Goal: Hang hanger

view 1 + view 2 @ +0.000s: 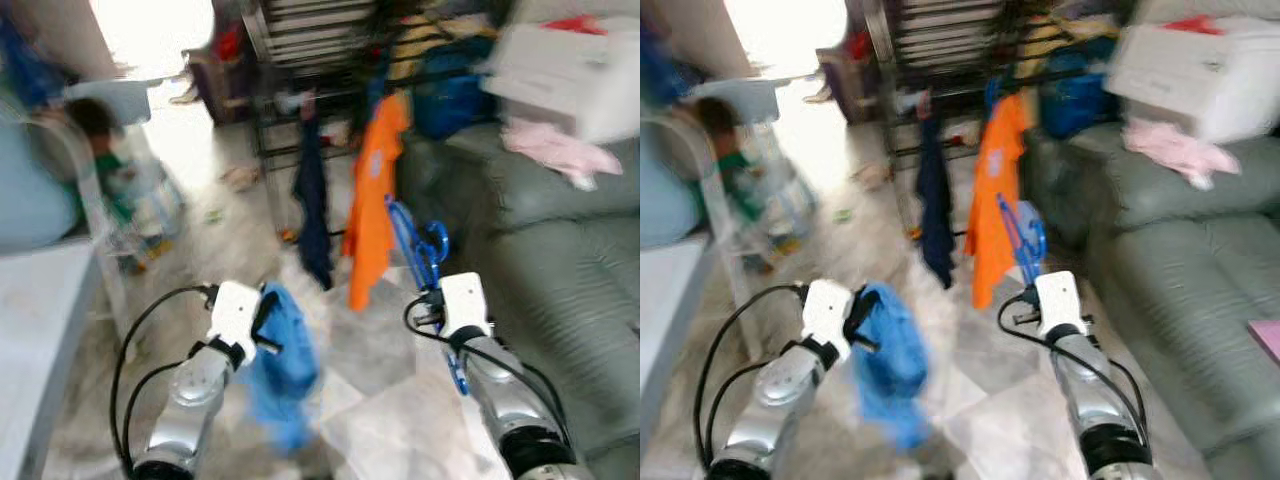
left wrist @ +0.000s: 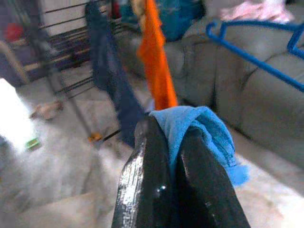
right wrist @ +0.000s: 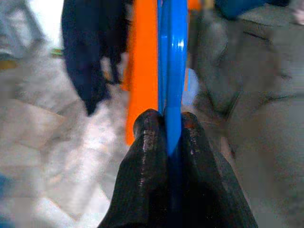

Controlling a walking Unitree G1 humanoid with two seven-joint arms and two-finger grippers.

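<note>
Step in hand: carrying the blue hanger [image 1: 425, 262] toward the drying rack [image 1: 300, 95], judging by the blur in both eye views.
Doing it well: keeping the hook uppermost and steady while nearing the rack; aiming for a bare stretch of rail beside the orange garment [image 1: 375, 200], not behind it; avoiding a swing into the navy garment [image 1: 312, 205] hanging on the rack's other side.
Right pincer [image 3: 167, 124]: clamping tight on the hanger's bar, fingers nearly together with only the blue plastic between them; holding it upright, short of the rack, just in front of the orange garment.
Left pincer [image 2: 167, 137]: pinching closed on a blue cloth [image 1: 280, 365], the cloth bunching over the fingertips and drooping toward the floor [image 1: 370, 400], short of the rack.
Hanger location: in the right pincer, not yet on the rack, near the orange garment, the grey sofa [image 1: 560, 260] off to the rack's right.
Risk: fabric snagging the hook while closing in on the rail.
</note>
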